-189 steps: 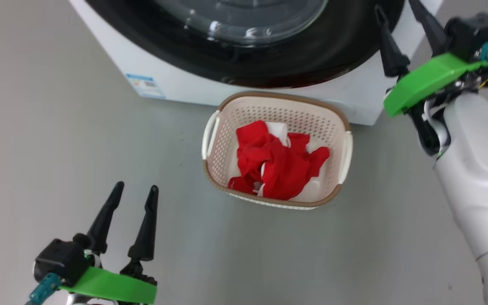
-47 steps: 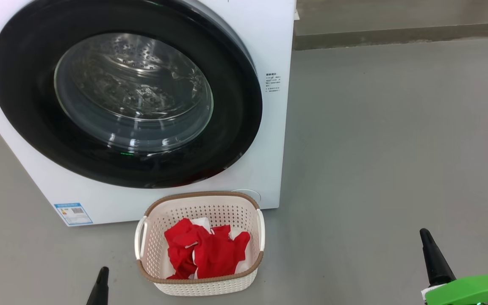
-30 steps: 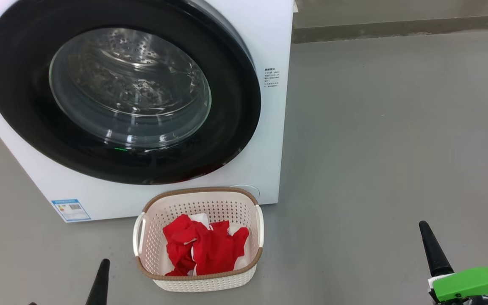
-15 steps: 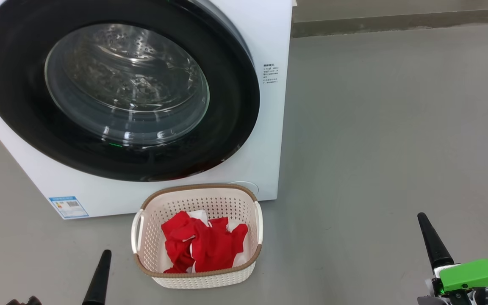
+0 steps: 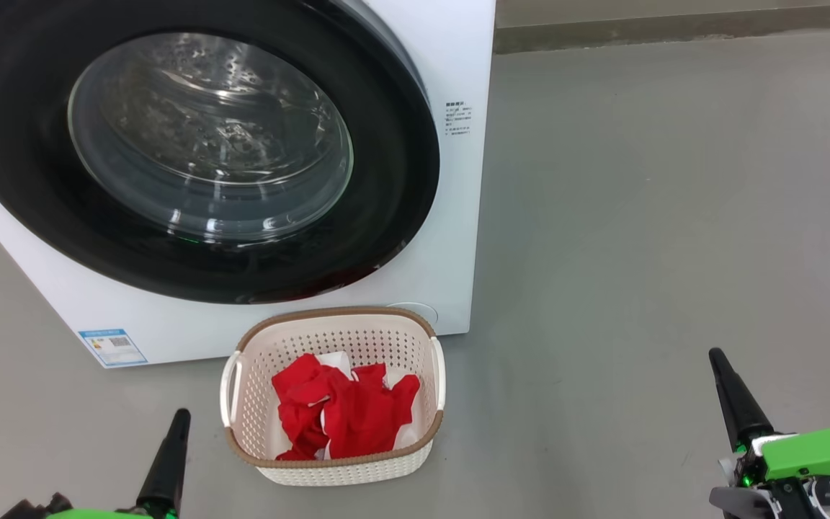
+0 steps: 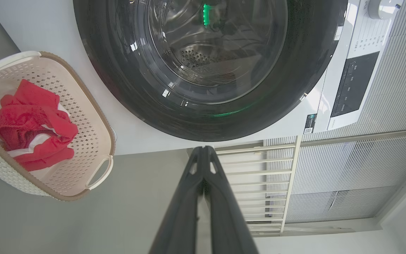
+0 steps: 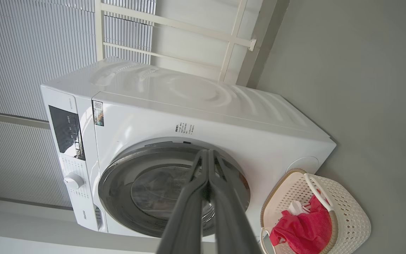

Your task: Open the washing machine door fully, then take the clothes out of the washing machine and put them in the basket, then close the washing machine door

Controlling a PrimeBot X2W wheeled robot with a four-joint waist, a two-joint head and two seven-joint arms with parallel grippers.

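Red clothes (image 5: 346,422), one basket (image 5: 343,472), one machine (image 5: 454,238)

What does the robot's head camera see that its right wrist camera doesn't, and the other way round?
Head camera, not the wrist one: the blue label low on the machine. Wrist camera, not the head one: the control panel and the knob. Both: the closed door, the basket and the red clothes in it.

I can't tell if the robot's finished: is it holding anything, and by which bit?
Nothing is held. The left gripper and the right gripper are both shut on nothing. The clothes lie in the basket.
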